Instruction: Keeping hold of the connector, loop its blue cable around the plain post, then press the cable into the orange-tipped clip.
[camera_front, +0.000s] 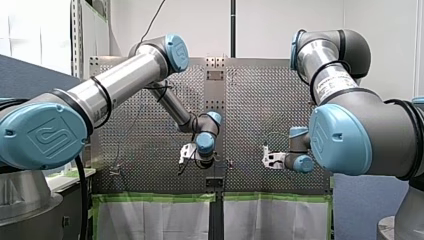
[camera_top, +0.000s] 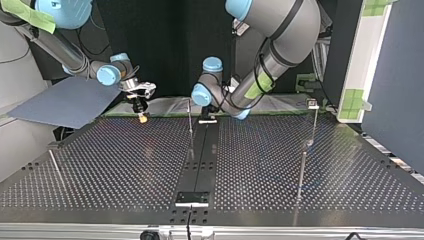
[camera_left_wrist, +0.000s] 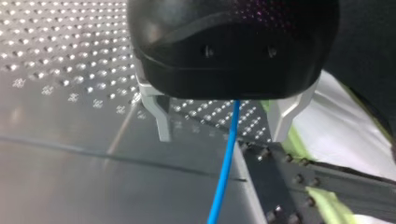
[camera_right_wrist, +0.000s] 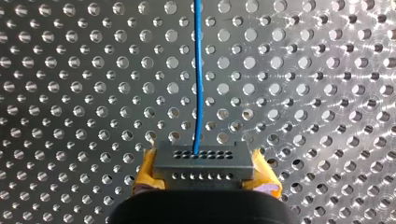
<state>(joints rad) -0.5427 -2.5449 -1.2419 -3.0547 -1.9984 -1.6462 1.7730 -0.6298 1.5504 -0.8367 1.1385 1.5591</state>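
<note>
Perforated metal table (camera_right_wrist: 70, 93) fills the right wrist view, and against it my right gripper (camera_right_wrist: 205, 171) is clamped on the connector (camera_right_wrist: 204, 161), its yellow pads (camera_right_wrist: 145, 173) pressing the two short ends.

The connector's long axis lies across the gripper, pad to pad. Its holed face points ahead, away from the gripper. The cable (camera_right_wrist: 198, 74) leaves that face near the middle and runs nearly straight ahead over the table, so its long axis lies square to the connector's.

In the left wrist view my left gripper (camera_left_wrist: 220, 122) has its metal fingers (camera_left_wrist: 161, 119) wide apart. The cable passes between them, touching neither as far as I can see, and runs on ahead of the gripper.

In the top view a thin upright rod (camera_top: 190, 120) stands near the table's far edge beside my left arm. I take it for a post. I cannot make out an orange-tipped clip.

I judge the looping has not begun: the cable shows no bend.

To do it well:
- Hold the right grip firm, so the connector does not twist between the pads.
- Close the left fingers only lightly, so the cable can slide through.
- Lead the cable low around the post, with gentle tension and no jerk.
- Too hard a pull could drag the connector askew.
</note>
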